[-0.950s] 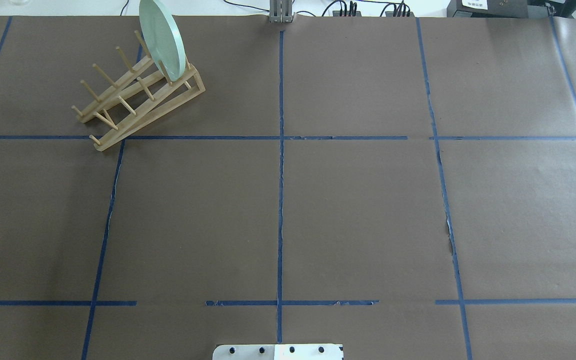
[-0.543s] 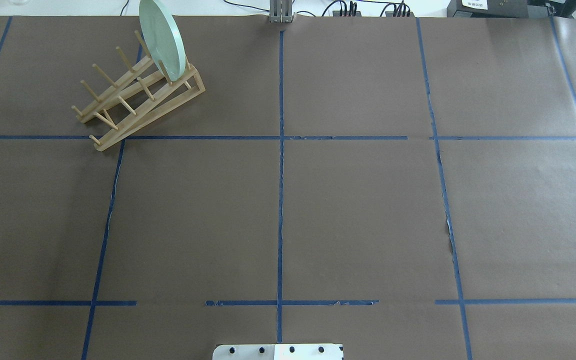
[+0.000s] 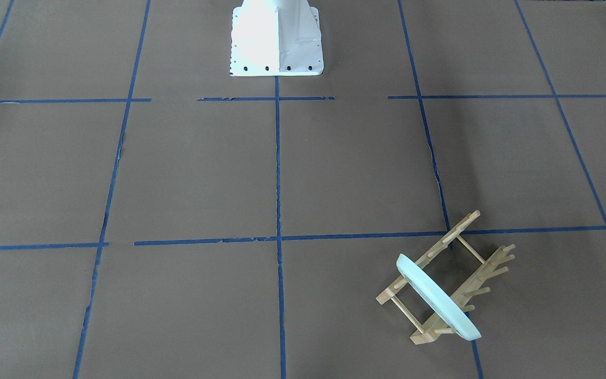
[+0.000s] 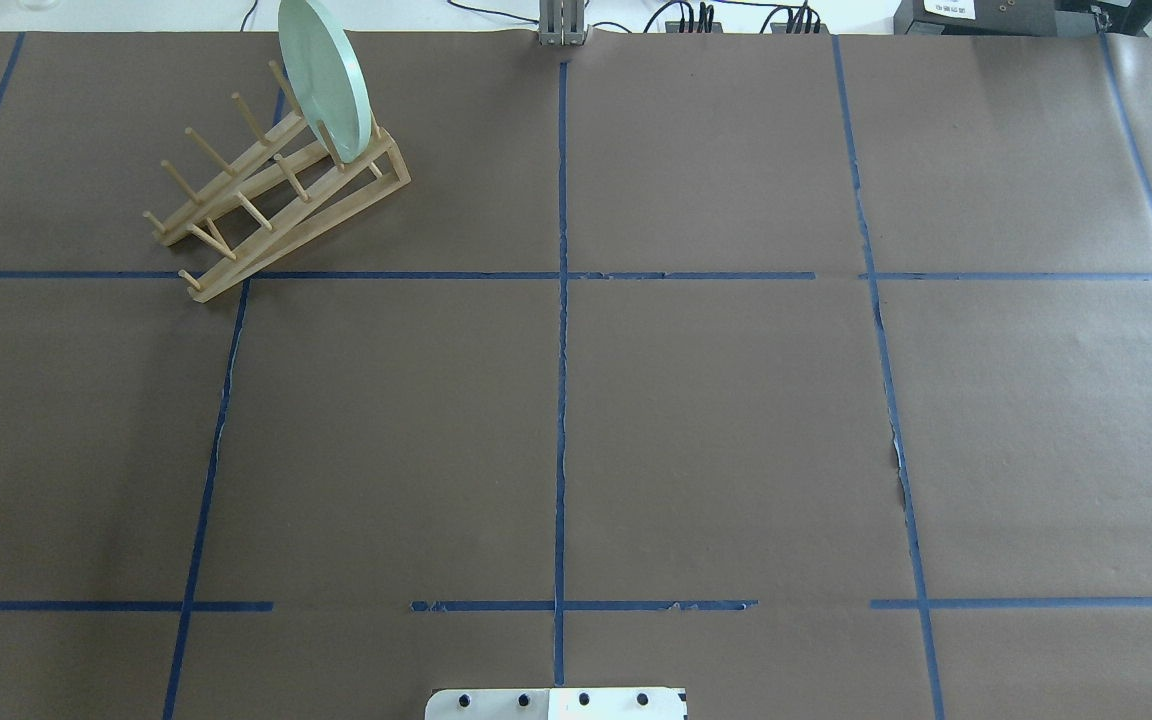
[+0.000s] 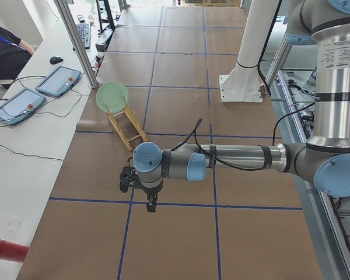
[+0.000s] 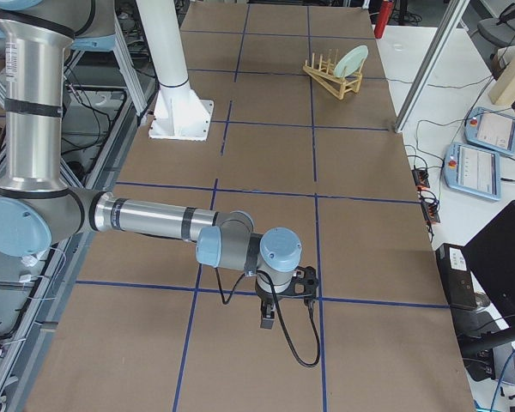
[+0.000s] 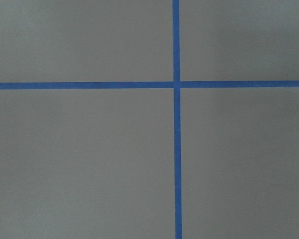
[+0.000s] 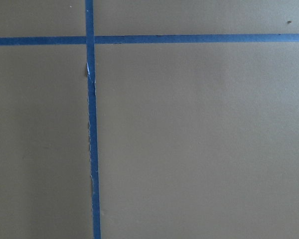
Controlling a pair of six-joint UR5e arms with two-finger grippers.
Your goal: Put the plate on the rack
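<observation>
Nothing had moved since the earlier overhead frames: plate and rack sat exactly as before, and no arm had come into that view. Nearest the robot, the white base plate (image 4: pixel 556 703) sat at the near edge of the table (image 4: pixel 736 420), which was covered in brown paper and marked into squares by blue tape lines (image 4: pixel 561 400). Both arms reached out level above the paper, well apart from the rack. The left arm (image 5: pixel 239 157) stretched across the side view from the robot's left, with the left gripper (image 5: pixel 150 205) pointing straight down above a tape line; it showed only from that side, so I cannot tell whether its claw was apart or together. The right arm (image 6: pixel 146 216) was held the same way, and the right gripper (image 6: pixel 268 319) also hung nose-down near a tape crossing, its claw just as impossible to judge. Each wrist camera saw only paper and a tape crossing, with no fingers in the picture. Farther out, in the far left part of the table, the wooden rack (image 4: pixel 266 215) lay on a slant, its near end touching a tape line and its far end turned to the right. The pale green plate (image 4: pixel 321 75) stood on edge in the rack's far end, held between the pegs and leaning slightly, with nothing gripping it.
</observation>
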